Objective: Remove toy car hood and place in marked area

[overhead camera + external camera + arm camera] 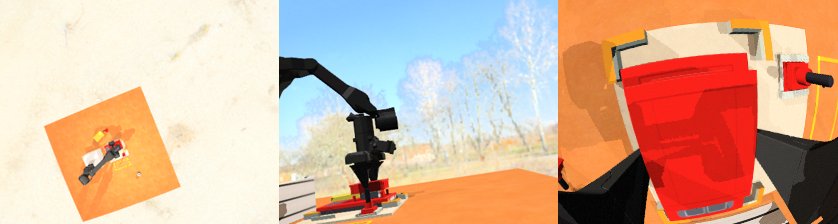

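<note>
Black claw (698, 187) clenched on the red hood (692, 135) of the toy car (361, 200), no readable writing, orange table (482, 200)

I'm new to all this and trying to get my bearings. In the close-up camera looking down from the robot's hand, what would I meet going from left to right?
Left black finger → red hood, gripped between the fingers → right black finger. Higher up at the right edge: a small red block with a black peg.
</note>
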`<state>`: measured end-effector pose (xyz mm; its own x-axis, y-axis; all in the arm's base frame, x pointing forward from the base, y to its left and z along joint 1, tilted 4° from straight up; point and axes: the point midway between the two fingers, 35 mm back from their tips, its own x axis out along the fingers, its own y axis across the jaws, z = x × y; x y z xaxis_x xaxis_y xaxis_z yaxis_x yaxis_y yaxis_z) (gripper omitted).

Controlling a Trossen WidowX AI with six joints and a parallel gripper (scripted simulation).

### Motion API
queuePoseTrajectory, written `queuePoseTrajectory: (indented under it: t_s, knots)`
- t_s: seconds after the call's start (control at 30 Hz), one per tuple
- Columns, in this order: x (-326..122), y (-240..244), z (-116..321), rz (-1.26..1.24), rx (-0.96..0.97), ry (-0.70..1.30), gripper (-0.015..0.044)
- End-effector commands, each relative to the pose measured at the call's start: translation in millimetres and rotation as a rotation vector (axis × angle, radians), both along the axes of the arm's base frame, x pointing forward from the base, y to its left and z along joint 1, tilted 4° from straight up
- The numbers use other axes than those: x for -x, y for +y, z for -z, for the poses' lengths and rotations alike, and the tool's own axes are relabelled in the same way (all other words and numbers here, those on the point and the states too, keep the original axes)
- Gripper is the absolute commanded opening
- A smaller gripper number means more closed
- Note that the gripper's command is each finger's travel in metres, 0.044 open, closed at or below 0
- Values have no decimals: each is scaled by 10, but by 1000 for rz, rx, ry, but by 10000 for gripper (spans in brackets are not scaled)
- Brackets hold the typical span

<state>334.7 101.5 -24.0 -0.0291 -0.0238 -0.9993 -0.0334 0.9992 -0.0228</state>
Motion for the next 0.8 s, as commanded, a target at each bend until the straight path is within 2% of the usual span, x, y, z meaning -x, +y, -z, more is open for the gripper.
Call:
queuePoseTrajectory:
  t_s: [0.0,0.23,0.5,0.77]
  knots:
    - [-11,4,-34,1,-1,-3,0]
    - [-17,8,-119,1,-1,-3,0]
    - [-28,19,-517,1,-1,-3,0]
    - [-68,-204,-473,-2,0,-5,0]
